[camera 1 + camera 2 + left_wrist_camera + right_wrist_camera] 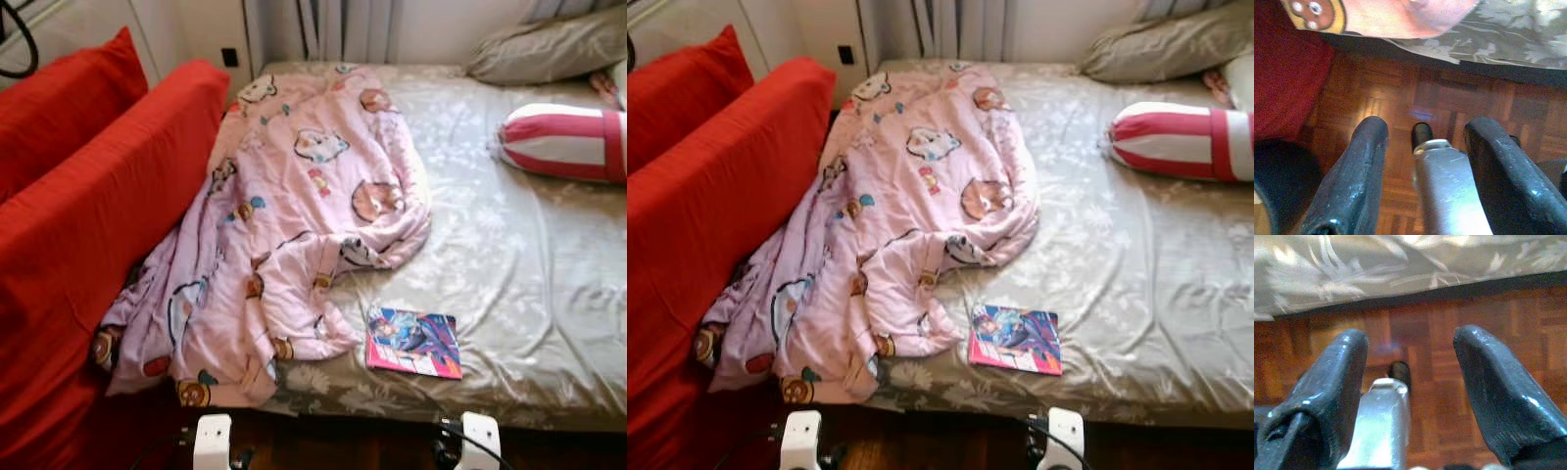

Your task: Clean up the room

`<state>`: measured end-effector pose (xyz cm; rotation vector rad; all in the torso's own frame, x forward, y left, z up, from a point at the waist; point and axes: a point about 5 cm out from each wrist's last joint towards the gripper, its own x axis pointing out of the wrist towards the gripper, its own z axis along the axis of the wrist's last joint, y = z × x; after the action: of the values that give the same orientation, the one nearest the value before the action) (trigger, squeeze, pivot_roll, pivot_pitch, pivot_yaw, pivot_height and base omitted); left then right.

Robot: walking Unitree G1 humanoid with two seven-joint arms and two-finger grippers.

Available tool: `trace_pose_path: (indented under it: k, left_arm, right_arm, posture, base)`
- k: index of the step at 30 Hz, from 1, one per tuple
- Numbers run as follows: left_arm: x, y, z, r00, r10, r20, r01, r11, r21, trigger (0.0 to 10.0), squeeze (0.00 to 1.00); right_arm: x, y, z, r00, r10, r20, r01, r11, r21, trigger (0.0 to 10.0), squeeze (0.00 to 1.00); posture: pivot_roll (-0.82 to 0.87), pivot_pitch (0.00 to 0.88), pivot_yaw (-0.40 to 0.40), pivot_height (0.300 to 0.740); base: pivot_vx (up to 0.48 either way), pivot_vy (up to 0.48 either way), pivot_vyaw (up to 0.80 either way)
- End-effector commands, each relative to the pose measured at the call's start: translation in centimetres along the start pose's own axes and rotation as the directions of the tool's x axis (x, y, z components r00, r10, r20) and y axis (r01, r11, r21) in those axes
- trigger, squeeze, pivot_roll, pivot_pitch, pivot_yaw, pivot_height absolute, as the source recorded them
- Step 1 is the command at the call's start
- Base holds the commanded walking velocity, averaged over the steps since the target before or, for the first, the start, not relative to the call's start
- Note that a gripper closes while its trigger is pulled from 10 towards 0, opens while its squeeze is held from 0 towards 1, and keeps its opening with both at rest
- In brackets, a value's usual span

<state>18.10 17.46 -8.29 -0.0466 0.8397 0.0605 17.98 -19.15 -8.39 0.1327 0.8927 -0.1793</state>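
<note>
Spread left gripper (1425, 132), book (413, 342), pink blanket (294, 215)

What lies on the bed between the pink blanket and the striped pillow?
Nothing lies there. In the left eye view, bare sheet stretches from the pink blanket to the striped pillow. The book lies nearer the foot edge.

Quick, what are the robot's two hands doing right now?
Left tool: open, holding nothing, over the wooden floor.
Right tool: open, holding nothing, by the bed edge.
</note>
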Motion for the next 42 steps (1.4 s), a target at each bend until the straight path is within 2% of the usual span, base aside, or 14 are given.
trace_pose_path:
  k: [1, 8, 10, 16, 19, 22, 26, 27, 31, 32, 33, 35, 39, 42]
  left_arm:
    - [-0.1, -0.2, -0.5, 1.000, -0.010, -0.019, 0.010, 1.000, 0.006, 10.0, 0.00]
    - [-0.1, 0.1, -0.5, 1.000, 0.004, -0.018, -0.004, 1.000, 0.012, 10.0, 0.00]
    - [0.0, 0.9, 0.1, 1.000, 0.015, 0.000, -0.015, 1.000, 0.008, 10.0, 0.00]
    - [0.5, 2.2, 3.4, 0.993, 0.010, 0.118, -0.009, 1.000, -0.017, 10.0, 0.00]
    - [0.7, 2.7, 6.1, 0.975, -0.007, 0.221, 0.014, 0.999, -0.030, 10.0, 0.00]
    - [0.7, 2.9, 8.7, 0.942, -0.025, 0.334, 0.031, 0.999, -0.015, 10.0, 0.00]
    - [0.3, 3.0, 11.6, 0.882, -0.047, 0.469, 0.054, 0.999, -0.002, 10.0, 0.00]
    - [-0.5, 2.9, 14.0, 0.806, -0.071, 0.588, 0.071, 0.997, 0.024, 10.0, 0.00]
    - [-1.7, 2.8, 15.0, 0.730, -0.091, 0.677, 0.082, 0.996, 0.046, 10.0, 0.00]
    - [-1.7, 2.8, 15.0, 0.730, -0.091, 0.677, 0.082, 0.996, 0.046, 10.0, 0.00]
    - [-2.3, 2.7, 15.1, 0.701, -0.107, 0.705, 0.092, 0.994, 0.059, 10.0, 0.00]
    - [-2.9, 2.5, 15.2, 0.671, -0.118, 0.732, 0.100, 0.993, 0.068, 10.0, 0.00]
    - [-3.1, 2.6, 15.2, 0.665, -0.101, 0.740, 0.096, 0.994, 0.050, 10.0, 0.00]
    - [-3.2, 2.2, 15.5, 0.661, -0.109, 0.742, 0.104, 0.993, 0.053, 10.0, 0.00]
  right_arm:
    - [-0.2, -0.7, -0.8, 0.999, -0.018, -0.029, 0.018, 1.000, -0.001, 10.0, 0.00]
    - [-0.2, -0.7, -0.8, 0.999, -0.016, -0.029, 0.016, 1.000, -0.002, 10.0, 0.00]
    - [-0.2, -0.7, -0.8, 1.000, -0.015, -0.026, 0.015, 1.000, -0.003, 10.0, 0.00]
    - [0.0, -0.5, 0.9, 0.998, -0.007, 0.057, 0.006, 1.000, 0.019, 10.0, 0.00]
    - [0.3, -0.2, 2.9, 0.990, 0.015, 0.141, -0.018, 1.000, 0.021, 10.0, 0.00]
    - [0.4, 0.1, 5.5, 0.966, 0.032, 0.255, -0.037, 0.999, 0.015, 10.0, 0.00]
    - [0.1, 0.3, 8.5, 0.910, 0.051, 0.412, -0.074, 0.997, 0.038, 10.0, 0.00]
    - [-0.6, 0.5, 10.7, 0.837, 0.067, 0.543, -0.086, 0.996, 0.010, 10.0, 0.00]
    - [-1.6, 0.5, 12.5, 0.754, 0.072, 0.653, -0.101, 0.995, 0.007, 10.0, 0.00]
    - [-1.6, 0.5, 12.5, 0.754, 0.072, 0.653, -0.101, 0.995, 0.007, 10.0, 0.00]
    - [-2.2, 0.8, 12.8, 0.719, 0.097, 0.688, -0.111, 0.994, -0.024, 10.0, 0.00]
    - [-2.7, 1.2, 12.9, 0.692, 0.119, 0.712, -0.113, 0.992, -0.056, 10.0, 0.00]
    - [-2.8, 1.2, 13.2, 0.681, 0.098, 0.725, -0.093, 0.995, -0.047, 10.0, 0.00]
    - [-2.6, 1.6, 13.2, 0.705, 0.082, 0.705, -0.094, 0.995, -0.022, 10.0, 0.00]
  posture:
    - [0.04, 0.113, 0.013, 0.740]
    - [0.04, 0.121, 0.009, 0.740]
    - [0.04, 0.124, 0.007, 0.740]
    - [0.04, 0.133, 0.003, 0.740]
    - [0.04, 0.140, 0.000, 0.740]
    - [0.04, 0.142, -0.003, 0.740]
    - [0.04, 0.148, -0.008, 0.740]
    - [0.04, 0.153, -0.011, 0.740]
    - [0.03, 0.157, -0.011, 0.740]
    - [0.03, 0.157, -0.011, 0.740]
    - [0.03, 0.158, -0.013, 0.740]
    - [0.03, 0.159, -0.017, 0.740]
    - [0.03, 0.156, -0.017, 0.740]
    - [0.03, 0.146, -0.016, 0.740]
  base:
    - [0.262, 0.000, 0.00]
    - [0.224, 0.000, 0.00]
    - [0.000, 0.000, 0.00]
    - [0.000, 0.000, 0.00]
    - [0.000, 0.000, 0.00]
    - [0.000, 0.000, 0.00]
    - [0.000, 0.000, 0.00]
    - [0.000, 0.000, 0.00]
    - [0.000, 0.000, 0.00]
    - [0.000, 0.000, 0.00]
    - [0.000, 0.000, 0.00]
    - [0.000, 0.000, 0.00]
    - [0.000, 0.000, 0.00]
    - [0.000, 0.000, 0.00]
